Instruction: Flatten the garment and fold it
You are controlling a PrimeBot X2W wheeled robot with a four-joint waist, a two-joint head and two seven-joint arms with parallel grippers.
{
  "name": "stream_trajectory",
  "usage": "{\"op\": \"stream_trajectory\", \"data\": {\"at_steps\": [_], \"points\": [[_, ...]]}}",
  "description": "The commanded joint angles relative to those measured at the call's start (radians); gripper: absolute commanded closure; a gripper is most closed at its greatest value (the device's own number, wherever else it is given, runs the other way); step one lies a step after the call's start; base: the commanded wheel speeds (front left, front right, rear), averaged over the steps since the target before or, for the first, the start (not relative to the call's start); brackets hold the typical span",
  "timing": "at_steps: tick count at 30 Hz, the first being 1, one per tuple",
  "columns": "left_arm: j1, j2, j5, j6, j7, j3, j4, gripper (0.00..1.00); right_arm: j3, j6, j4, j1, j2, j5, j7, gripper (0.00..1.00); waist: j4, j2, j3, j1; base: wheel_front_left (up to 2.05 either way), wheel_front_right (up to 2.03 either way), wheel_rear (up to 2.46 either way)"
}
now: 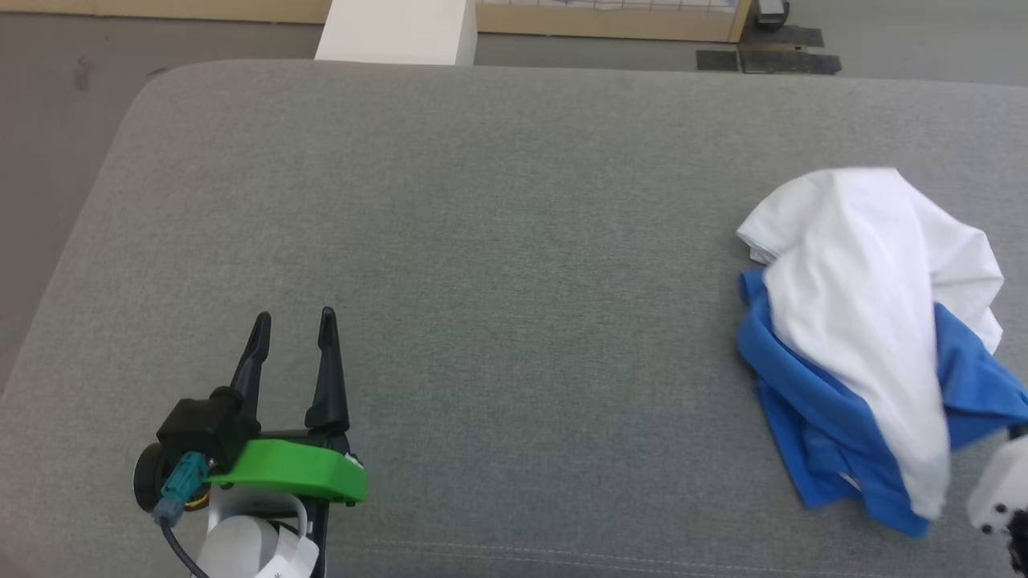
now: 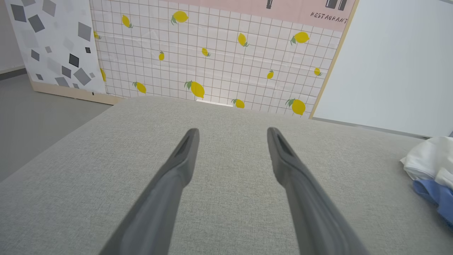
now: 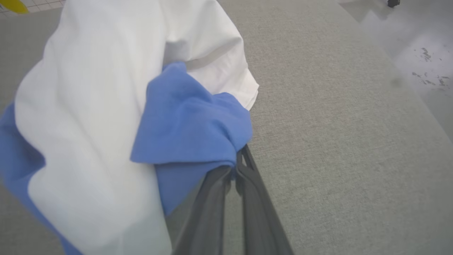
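Observation:
The garment (image 1: 867, 321), a white T-shirt with blue sleeves, lies bunched in a heap at the right of the grey padded surface (image 1: 498, 241). In the right wrist view my right gripper (image 3: 236, 161) is shut on a blue fold of the garment (image 3: 191, 127), its two dark fingers pressed together. A pale piece of the right arm (image 1: 1000, 490) shows at the head view's right edge beside the heap. My left gripper (image 1: 293, 325) stands open over bare surface at the lower left, far from the cloth. The left wrist view has the garment (image 2: 430, 166) at its right edge.
The grey surface's rounded far left corner (image 1: 161, 80) drops to the floor. Behind it stand a white block (image 1: 397, 30) and a lemon-patterned panel (image 2: 212, 53). The right edge of the surface borders shiny floor (image 3: 417, 53).

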Motion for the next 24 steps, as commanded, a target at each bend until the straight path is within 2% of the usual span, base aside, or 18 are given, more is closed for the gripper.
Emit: {"op": "stream_trajectory", "data": {"at_steps": [1,2,3,4,5,12,14,17,20,24], "points": [[0.012,-0.003,-0.005,0.005,-0.004,-0.003,0.002,0.00,-0.028,-0.002,-0.003,0.018,-0.001,-0.005,0.015,1.00,-0.020,0.0000,-0.017,0.0000,0.00,0.00,0.00],[0.013,-0.003,-0.005,0.005,-0.004,-0.005,0.003,0.00,-0.044,-0.002,-0.001,0.023,-0.001,-0.003,0.024,1.00,-0.022,0.0000,-0.018,0.0000,0.00,0.00,0.00],[0.014,-0.003,-0.005,0.005,-0.004,-0.006,0.003,0.00,-0.051,-0.002,0.000,0.027,-0.001,-0.004,0.030,0.66,-0.025,0.0000,-0.019,0.0000,0.00,0.00,0.00],[0.014,-0.003,-0.004,0.005,-0.004,-0.007,0.003,0.00,-0.050,-0.002,-0.002,0.029,-0.001,-0.003,0.029,0.11,-0.026,0.0000,-0.019,0.0000,0.00,0.00,0.00],[0.013,-0.003,-0.004,0.004,-0.004,-0.008,0.004,0.00,-0.045,-0.002,-0.006,0.029,-0.001,0.001,0.021,0.00,-0.027,0.0000,-0.018,0.0000,0.00,0.00,0.00],[0.008,-0.003,-0.004,-0.002,-0.004,-0.019,0.012,0.00,0.038,-0.002,-0.118,0.023,-0.001,0.023,-0.145,0.00,-0.012,0.0000,-0.015,0.0000,0.00,0.00,0.00],[0.003,-0.003,-0.003,-0.004,-0.004,-0.019,0.013,0.00,0.159,-0.002,-0.168,0.035,-0.001,0.049,-0.171,0.00,-0.002,0.0000,-0.011,0.0000,0.00,0.00,0.00],[-0.002,-0.003,-0.003,-0.002,-0.004,-0.019,0.013,0.00,0.275,-0.002,-0.200,0.050,-0.001,0.050,-0.134,0.00,0.004,0.0000,-0.008,0.0000,0.00,0.00,0.00],[-0.008,-0.003,-0.006,0.000,-0.004,-0.021,0.009,0.00,0.378,-0.002,-0.178,0.059,-0.001,0.034,-0.049,0.00,0.011,0.0000,0.004,0.0000,0.00,0.00,0.00],[-0.026,-0.004,-0.010,0.000,-0.004,-0.032,0.011,0.00,0.422,-0.002,-0.107,0.039,-0.001,-0.005,0.060,0.00,0.028,0.0000,0.024,0.0000,0.00,0.00,0.00]]}}
